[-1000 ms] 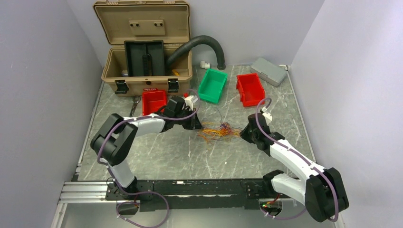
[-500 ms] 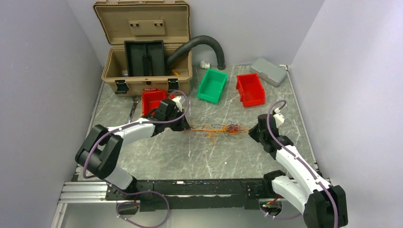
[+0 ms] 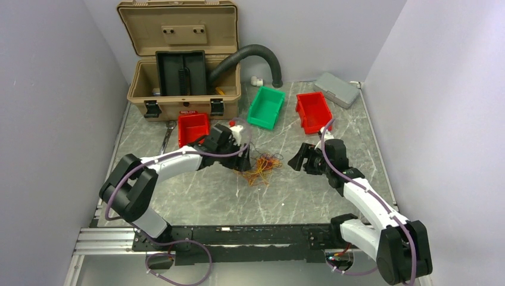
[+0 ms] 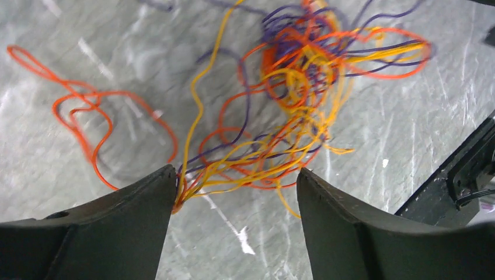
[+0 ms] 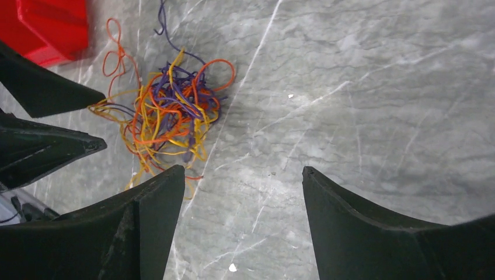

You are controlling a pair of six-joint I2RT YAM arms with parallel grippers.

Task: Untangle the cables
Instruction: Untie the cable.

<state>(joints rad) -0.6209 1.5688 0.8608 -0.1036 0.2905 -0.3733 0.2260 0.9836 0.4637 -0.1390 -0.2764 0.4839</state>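
Item: cables (image 3: 262,167), one small heap of thin orange, yellow and purple wires, lying on the bench (image 3: 196,193) between the two arms. Left claw (image 4: 236,175): we record it wide open and gripping nothing, though a sheaf of yellow and orange strands runs to the inner edge of one fingertip (image 4: 166,182) and touches it. We cannot tell whether they are snagged there or only resting. Right claw (image 5: 242,170): also wide open and empty, with bare bench in its gap. Position of the heap: from above it sits just beside the left claw, while a strip of bare bench separates it from the right claw, so we judge the left arm the nearer. In the left wrist view the dense knot (image 4: 300,76) lies straight ahead of the gap and a little towards the right of that view, and a loose orange loop (image 4: 82,116) trails off to the left. In the right wrist view the heap lies ahead and off to the left of the gap. Long axis: we note none worth the name for the knot, since the strands fan from it towards the left claw. We judge that any new grip by the right claw first calls for a reach towards the left arm.
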